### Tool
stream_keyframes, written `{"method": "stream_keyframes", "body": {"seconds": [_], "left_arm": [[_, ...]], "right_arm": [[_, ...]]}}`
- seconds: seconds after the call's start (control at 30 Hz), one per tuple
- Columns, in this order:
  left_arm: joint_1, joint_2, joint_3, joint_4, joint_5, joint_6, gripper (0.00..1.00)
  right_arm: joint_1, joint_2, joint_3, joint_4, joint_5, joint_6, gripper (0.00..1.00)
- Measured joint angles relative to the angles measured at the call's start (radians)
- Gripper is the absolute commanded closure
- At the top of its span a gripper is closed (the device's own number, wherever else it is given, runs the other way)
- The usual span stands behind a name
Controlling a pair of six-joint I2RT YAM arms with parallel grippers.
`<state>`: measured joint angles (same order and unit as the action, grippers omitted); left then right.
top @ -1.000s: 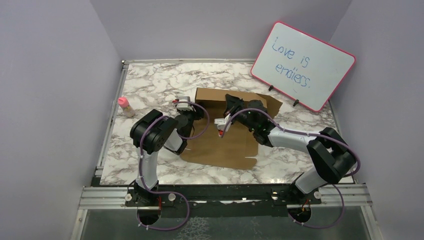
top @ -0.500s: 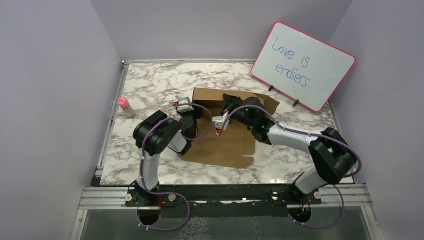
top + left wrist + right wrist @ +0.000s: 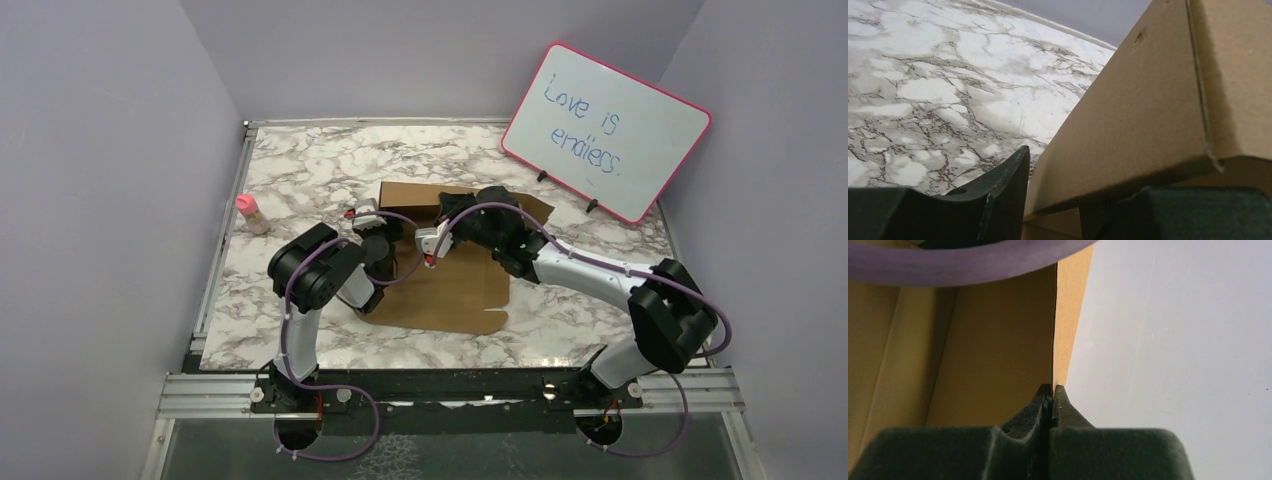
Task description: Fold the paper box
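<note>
The left hand (image 3: 1083, 185) stands part-open astride a raised side flap, the right hand (image 3: 1050, 390) pressed shut at a panel's edge, on the paper box (image 3: 450, 295) lying mid-way across the desk (image 3: 300, 165): light, stiff but creasable board, I judge, best pinched at flap edges.

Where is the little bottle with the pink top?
In the top view, the little bottle stands on the marble table near its left edge, off to the left of the cardboard box and not touching it.
</note>
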<state>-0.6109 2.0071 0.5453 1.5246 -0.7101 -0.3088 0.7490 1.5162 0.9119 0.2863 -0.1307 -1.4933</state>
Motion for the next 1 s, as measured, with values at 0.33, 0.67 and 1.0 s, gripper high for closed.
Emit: {"method": "stream_keyframes", "body": {"seconds": [0.33, 0.67, 1.0], "left_arm": [[0.083, -0.007, -0.043, 0.000, 0.223, -0.064, 0.57], [0.155, -0.067, -0.110, 0.000, 0.364, -0.079, 0.45], [0.157, -0.142, -0.132, 0.000, 0.368, -0.005, 0.43]], "right_arm": [[0.007, 0.050, 0.008, 0.063, 0.040, -0.004, 0.99], [0.029, 0.119, -0.037, 0.258, 0.097, -0.060, 0.99], [0.049, 0.161, -0.116, 0.464, 0.145, -0.124, 0.99]]}}
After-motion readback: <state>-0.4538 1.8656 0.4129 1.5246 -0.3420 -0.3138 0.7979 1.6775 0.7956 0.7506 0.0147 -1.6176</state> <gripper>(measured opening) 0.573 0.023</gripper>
